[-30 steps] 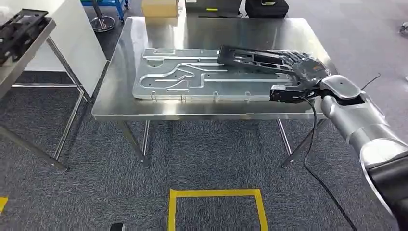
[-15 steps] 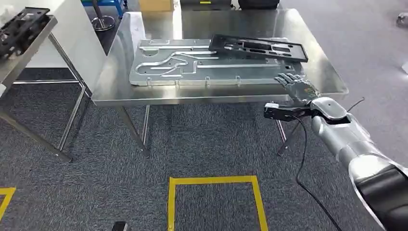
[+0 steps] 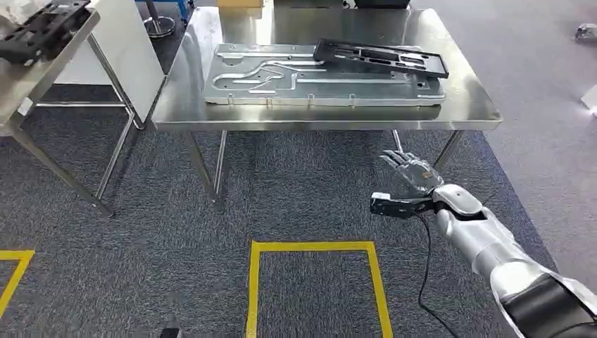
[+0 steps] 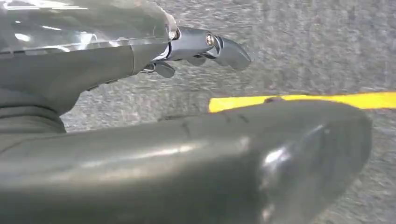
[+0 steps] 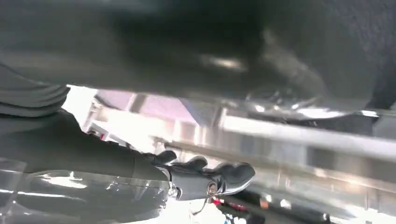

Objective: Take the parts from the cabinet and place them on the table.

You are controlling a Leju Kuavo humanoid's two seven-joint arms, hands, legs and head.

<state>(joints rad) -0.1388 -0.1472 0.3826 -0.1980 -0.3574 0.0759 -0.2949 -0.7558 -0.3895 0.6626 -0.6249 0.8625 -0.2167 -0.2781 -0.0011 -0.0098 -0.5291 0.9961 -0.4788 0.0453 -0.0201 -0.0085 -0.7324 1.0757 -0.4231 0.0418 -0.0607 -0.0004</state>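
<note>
Black and slotted, the part [image 3: 381, 58] lies flat on the far right of the steel table [image 3: 464, 113], resting across the right end of a big grey plate [image 3: 317, 81] with routed channels. More black parts [image 3: 42, 28] sit on the cabinet [image 3: 21, 91] at far left, cut off by the frame edge. The right hand [image 3: 408, 179] hangs near of the table over the carpet, fingers spread, holding nothing. The left hand [image 4: 205, 46] is blurred over carpet and yellow tape [image 4: 299, 100]; whether it is open I cannot tell.
</note>
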